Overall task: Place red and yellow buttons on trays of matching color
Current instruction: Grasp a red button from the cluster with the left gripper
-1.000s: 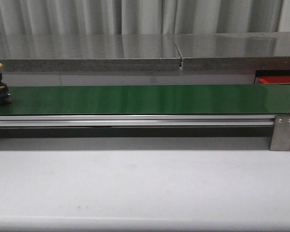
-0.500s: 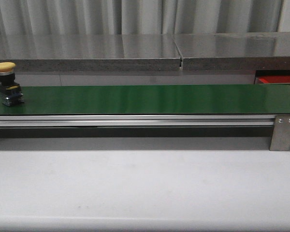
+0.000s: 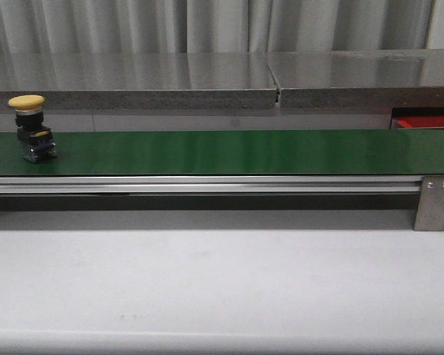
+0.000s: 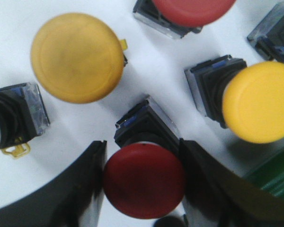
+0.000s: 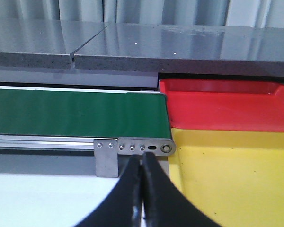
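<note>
A yellow mushroom-capped push button [image 3: 31, 127] on a dark switch body rides the long green conveyor belt [image 3: 229, 151], now farther right than a second ago, nearing the red plastic tray [image 5: 222, 106] and yellow plastic tray [image 5: 232, 179]. Right fingers [image 5: 142, 189] wait clenched; left fingers [image 4: 142, 189] grip a glossy red button [image 4: 143, 180].

A long green belt [image 3: 229, 151] runs across the middle from 9 o'clock to 3 o'clock. A silver rail [image 3: 200, 184] lies along its near edge. A metal bracket [image 3: 434, 202] sits at 3 o'clock. A white table [image 3: 222, 288] fills 6 o'clock. Grey curtains [image 3: 207, 24] hang at 12 o'clock.
</note>
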You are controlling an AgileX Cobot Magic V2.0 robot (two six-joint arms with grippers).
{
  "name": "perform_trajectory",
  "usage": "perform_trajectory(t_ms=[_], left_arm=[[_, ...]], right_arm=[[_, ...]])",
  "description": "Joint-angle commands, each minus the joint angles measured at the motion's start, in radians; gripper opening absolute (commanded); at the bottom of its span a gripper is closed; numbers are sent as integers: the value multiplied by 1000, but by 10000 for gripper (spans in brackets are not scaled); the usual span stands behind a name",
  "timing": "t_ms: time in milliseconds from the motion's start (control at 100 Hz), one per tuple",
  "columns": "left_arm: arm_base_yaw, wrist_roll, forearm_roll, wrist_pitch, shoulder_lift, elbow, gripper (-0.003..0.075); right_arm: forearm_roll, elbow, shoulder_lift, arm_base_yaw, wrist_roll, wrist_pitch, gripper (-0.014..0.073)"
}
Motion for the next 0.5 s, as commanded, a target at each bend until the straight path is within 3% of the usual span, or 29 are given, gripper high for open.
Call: perform_trajectory(t_ms=[0,490], left_arm=[[-10,5,2,15,-94,-24,218],[-19,31,28,77,-285,-24,218]], right_arm=[[-10,-21,-18,3,0,-73,-116],[-10,-21,-18,3,0,-73,-116]])
